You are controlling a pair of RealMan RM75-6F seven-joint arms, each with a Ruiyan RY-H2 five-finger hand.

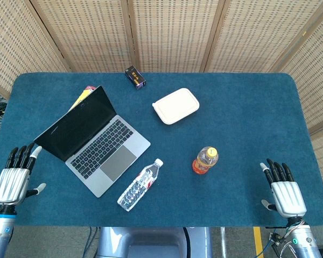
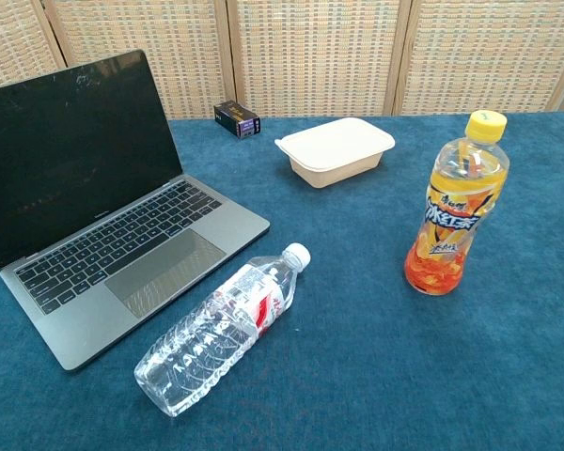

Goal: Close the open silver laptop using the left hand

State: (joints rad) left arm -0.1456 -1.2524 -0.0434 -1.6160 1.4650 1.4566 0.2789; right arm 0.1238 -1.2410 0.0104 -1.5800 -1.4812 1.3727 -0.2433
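The left hand (image 1: 13, 180) rests released, fingers apart, at the counter's (image 1: 242, 129) near left edge, just beside the open silver laptop (image 1: 94, 142). A water bottle (image 1: 140, 184) lies right of the laptop, then an upright orange drink bottle (image 1: 205, 160). The right hand (image 1: 283, 191) rests released at the near right edge.

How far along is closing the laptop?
Nothing is done: the silver laptop sits fully open, screen upright. The left hand rests open at the table edge beside the screen, touching nothing; the right hand is idle. Left: reach the lid and fold it down.
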